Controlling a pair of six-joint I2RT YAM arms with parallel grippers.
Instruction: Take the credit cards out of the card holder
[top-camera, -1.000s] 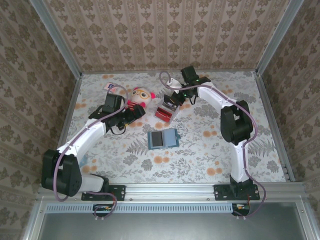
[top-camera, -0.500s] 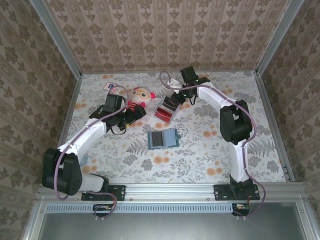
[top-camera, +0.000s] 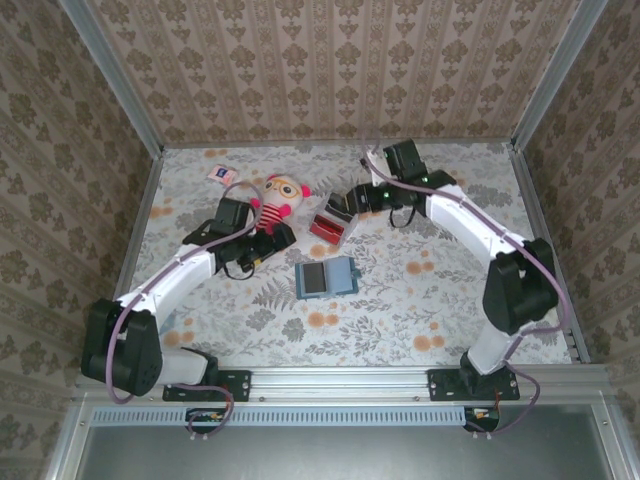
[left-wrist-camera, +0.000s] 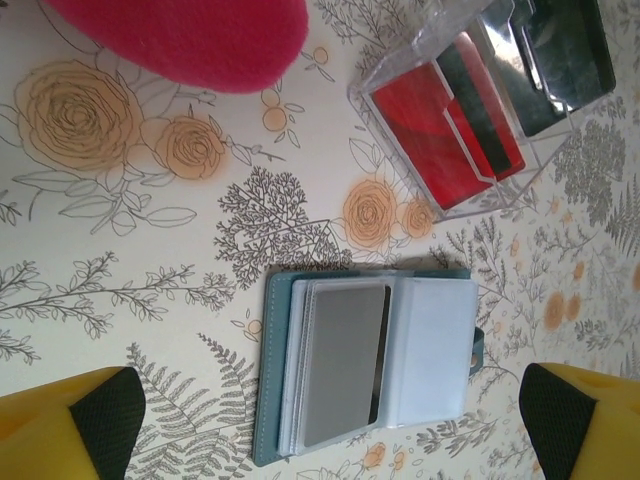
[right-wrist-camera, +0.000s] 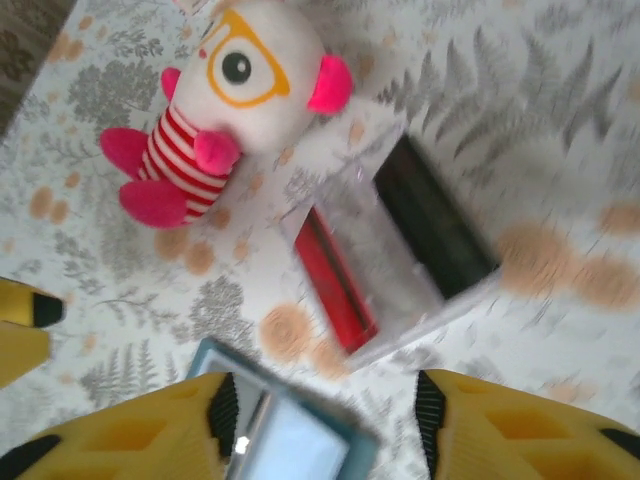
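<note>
The teal card holder (top-camera: 325, 277) lies open on the floral table, with a grey card (left-wrist-camera: 343, 365) in its blue-grey slots. Red credit cards (left-wrist-camera: 430, 135) and a dark one (left-wrist-camera: 560, 50) rest in a clear box (top-camera: 333, 222) just behind it. My left gripper (top-camera: 272, 238) hovers open left of the box, its fingertips wide on both sides of the card holder (left-wrist-camera: 370, 365). Right of the box, my right gripper (top-camera: 347, 207) is open and holds nothing; below it I see the clear box (right-wrist-camera: 400, 270), a red card (right-wrist-camera: 335, 280) and the card holder's edge (right-wrist-camera: 300, 445).
A pink and white plush doll (top-camera: 281, 194) lies behind the left gripper, close to the clear box. A small white-pink-blue packet (top-camera: 217, 172) sits at the far left back. Metal frame rails (top-camera: 140, 215) and patterned walls enclose the table.
My right gripper has gone from shut to open beside the clear box, and that arm's elbow has swung out to the right. The left gripper has shifted slightly back toward my base.
</note>
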